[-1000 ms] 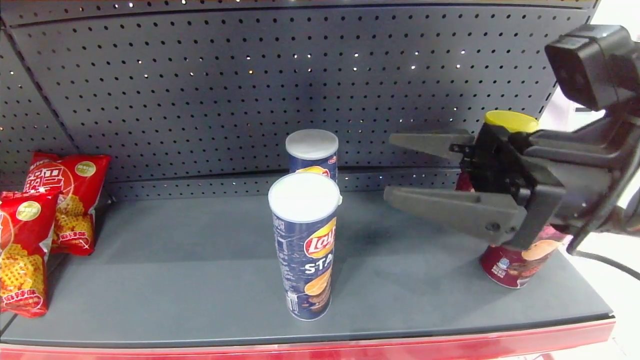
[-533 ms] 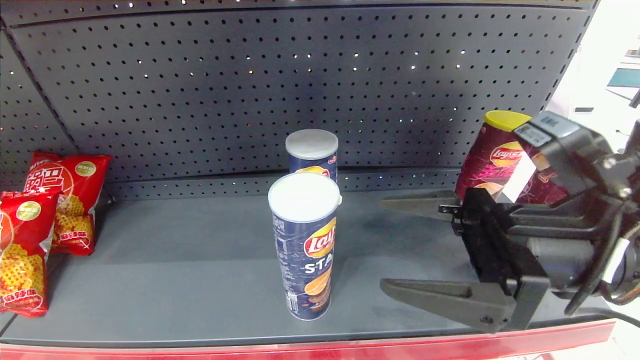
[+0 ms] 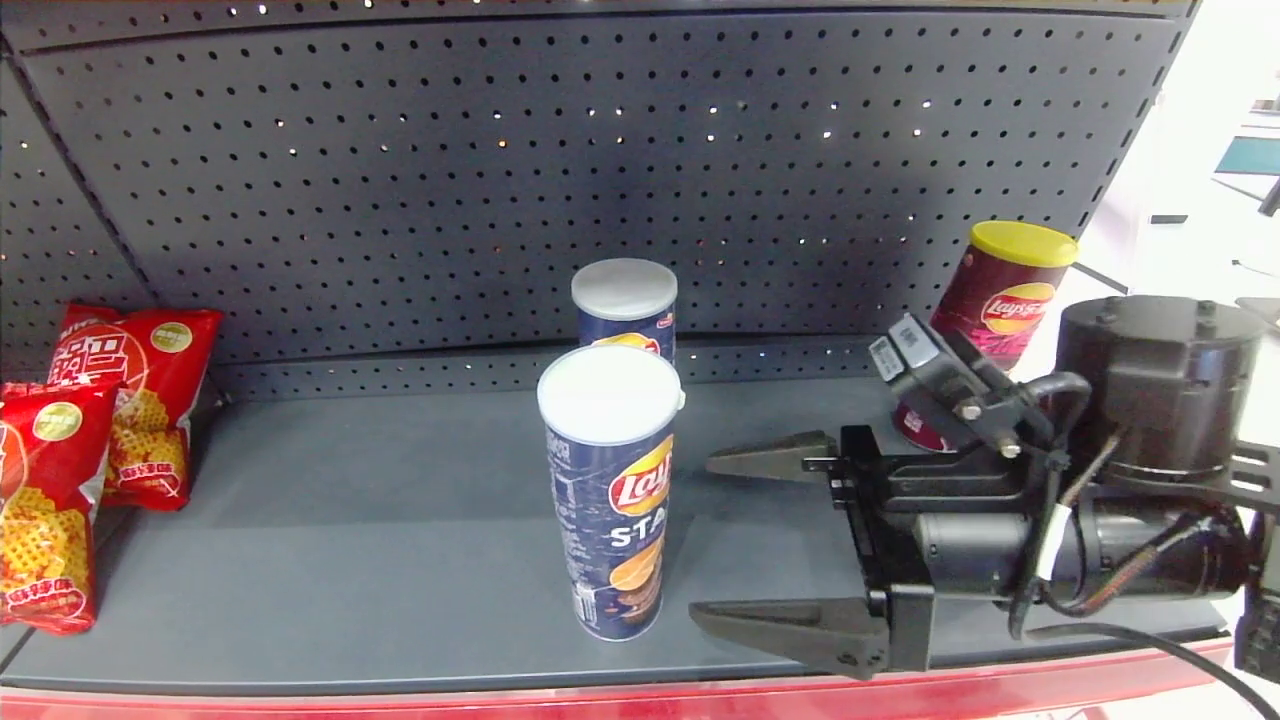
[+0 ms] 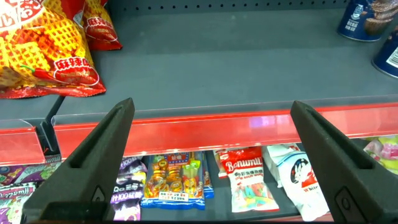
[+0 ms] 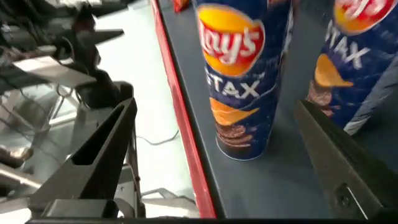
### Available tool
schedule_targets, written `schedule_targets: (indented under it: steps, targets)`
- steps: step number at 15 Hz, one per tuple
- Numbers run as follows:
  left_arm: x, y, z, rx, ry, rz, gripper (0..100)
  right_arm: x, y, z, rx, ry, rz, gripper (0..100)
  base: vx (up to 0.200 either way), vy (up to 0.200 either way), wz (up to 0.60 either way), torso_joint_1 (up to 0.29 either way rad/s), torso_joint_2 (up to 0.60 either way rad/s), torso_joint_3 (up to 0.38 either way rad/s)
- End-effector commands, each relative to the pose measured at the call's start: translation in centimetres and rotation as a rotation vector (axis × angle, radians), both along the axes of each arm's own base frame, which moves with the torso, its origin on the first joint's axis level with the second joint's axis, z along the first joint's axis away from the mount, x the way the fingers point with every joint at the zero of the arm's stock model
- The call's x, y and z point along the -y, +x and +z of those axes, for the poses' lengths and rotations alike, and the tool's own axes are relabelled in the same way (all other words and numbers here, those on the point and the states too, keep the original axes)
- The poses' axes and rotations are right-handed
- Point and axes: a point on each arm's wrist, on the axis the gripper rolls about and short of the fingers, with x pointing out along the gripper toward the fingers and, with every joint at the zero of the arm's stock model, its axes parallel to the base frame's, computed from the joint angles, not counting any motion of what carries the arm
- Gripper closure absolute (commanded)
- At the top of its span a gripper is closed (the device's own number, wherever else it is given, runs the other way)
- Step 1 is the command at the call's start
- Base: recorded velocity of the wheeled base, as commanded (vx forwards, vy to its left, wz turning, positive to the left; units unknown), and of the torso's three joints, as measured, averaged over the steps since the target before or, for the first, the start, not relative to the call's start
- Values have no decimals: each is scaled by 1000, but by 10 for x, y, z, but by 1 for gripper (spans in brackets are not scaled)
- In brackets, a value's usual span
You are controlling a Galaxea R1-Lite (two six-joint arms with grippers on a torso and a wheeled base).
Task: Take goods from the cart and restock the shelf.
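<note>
My head cam looks fwd and down over the shelf (image 3: 400, 520) from mid range, L wrist cam sits low by its red front lip (image 4: 205, 127) facing in, R wrist cam's close beside the blue cans (image 5: 239, 81), shared by all three.

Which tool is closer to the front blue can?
Right. The right tool is just right of the front blue can. The left tool is before the shelf edge, nearer the red snack bags.

The dark grey perforated back panel (image 3: 450, 170) looks like painted metal, faintly sheened; the grey shelf deck (image 3: 350, 520) is matt, its red front strip (image 3: 600, 698) glossy. The tall blue chip tube (image 3: 612, 510) has a smooth glossy wrap and pale plastic lid (image 3: 608, 393). The red snack bags (image 3: 45, 500) are shiny crinkled film.
</note>
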Motion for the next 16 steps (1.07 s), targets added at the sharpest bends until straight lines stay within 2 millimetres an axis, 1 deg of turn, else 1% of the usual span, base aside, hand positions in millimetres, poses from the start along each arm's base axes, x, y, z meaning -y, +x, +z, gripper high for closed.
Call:
schedule_targets:
  steps: [1,3,5,8,12,14,15,16]
  targets:
    - [0,0,0,1,-1,-1,0,-12,16,-19,-36,-46,0,0,0,0,0,0,0,0]
    - [0,0,0,-1,-1,0,0,-15,27,-25,-40,-59,-15,0,0,0,0,0,0,0]
    - [0,0,0,-1,-1,0,0,-13,39,-30,-41,-68,-32,0,0,0,0,0,0,0]
    - [0,0,0,-1,-1,-1,0,-14,54,-32,-23,-67,-31,0,0,0,0,0,0,0]
    - [0,0,0,-1,-1,-1,0,-17,54,-34,-34,-67,-13,0,0,0,0,0,0,0]
    - [0,0,0,-1,-1,0,0,-20,51,-33,-34,-63,11,0,0,0,0,0,0,0]
    - [0,0,0,-1,-1,0,0,-25,44,-32,-34,-62,38,0,0,0,0,0,0,0]
    - [0,0,0,-1,-1,-1,0,-26,43,-31,-33,-61,43,0,0,0,0,0,0,0]
